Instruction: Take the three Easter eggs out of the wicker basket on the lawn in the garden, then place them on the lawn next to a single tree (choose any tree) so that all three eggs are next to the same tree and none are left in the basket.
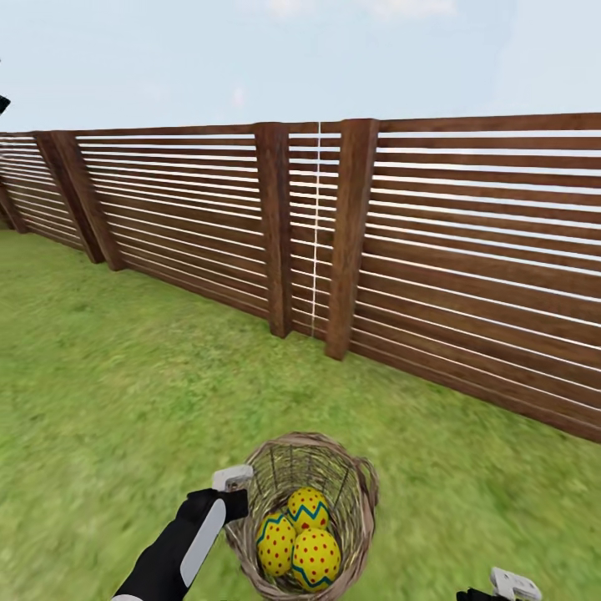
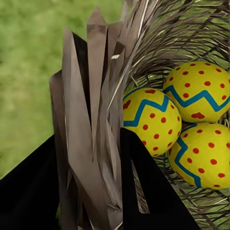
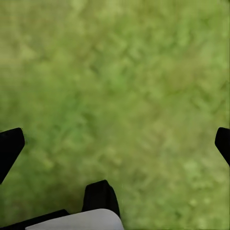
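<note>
Head view shows all three Easter eggs (image 1: 298,538) lying in the wicker basket (image 1: 355,484), whose rim the left gripper (image 1: 234,492) pinches between closed fingers, while the right gripper (image 3: 115,143) hangs wide and empty over the lawn (image 1: 125,376), so unloading hasn't begun.

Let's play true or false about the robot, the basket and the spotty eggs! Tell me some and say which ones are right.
1. All three Easter eggs are in the wicker basket. True.
2. The left gripper grips the basket's rim. True.
3. The right gripper holds an egg. False: it is open, with the lawn beyond it.
4. The eggs are blue with white stripes. False: yellow, red dots, blue zigzag.
5. A fence stands behind the basket. True.
</note>
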Motion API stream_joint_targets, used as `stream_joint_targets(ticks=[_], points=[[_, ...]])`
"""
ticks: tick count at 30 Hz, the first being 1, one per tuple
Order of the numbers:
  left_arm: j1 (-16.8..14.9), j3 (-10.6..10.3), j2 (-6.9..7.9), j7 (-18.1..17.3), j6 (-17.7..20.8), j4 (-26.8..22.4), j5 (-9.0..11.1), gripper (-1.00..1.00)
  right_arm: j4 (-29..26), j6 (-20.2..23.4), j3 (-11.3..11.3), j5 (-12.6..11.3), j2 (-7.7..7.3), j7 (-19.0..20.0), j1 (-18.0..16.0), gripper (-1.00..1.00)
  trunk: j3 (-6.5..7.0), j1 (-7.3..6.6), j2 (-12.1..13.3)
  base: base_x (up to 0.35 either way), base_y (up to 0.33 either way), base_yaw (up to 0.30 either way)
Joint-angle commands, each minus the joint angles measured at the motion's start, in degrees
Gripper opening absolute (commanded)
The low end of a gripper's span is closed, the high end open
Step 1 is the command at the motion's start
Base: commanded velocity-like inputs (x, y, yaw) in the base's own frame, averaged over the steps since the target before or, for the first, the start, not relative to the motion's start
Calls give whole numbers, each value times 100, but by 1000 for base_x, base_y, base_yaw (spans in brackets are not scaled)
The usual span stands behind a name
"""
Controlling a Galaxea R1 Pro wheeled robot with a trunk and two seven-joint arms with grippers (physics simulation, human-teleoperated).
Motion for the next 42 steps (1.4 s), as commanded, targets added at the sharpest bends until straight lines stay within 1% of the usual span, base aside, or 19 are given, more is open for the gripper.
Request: stream_joint_targets(ticks=[1,42], points=[[-6,-15,-2,53,-3,4,90,-100,-14,31,-49,57,2,39,-1,100,-5,0,-3,0,0,295],[-6,-12,4,53,-2,12,90,-100,-14,40,-42,34,11,31,-1,100,-5,0,-3,0,0,295]])
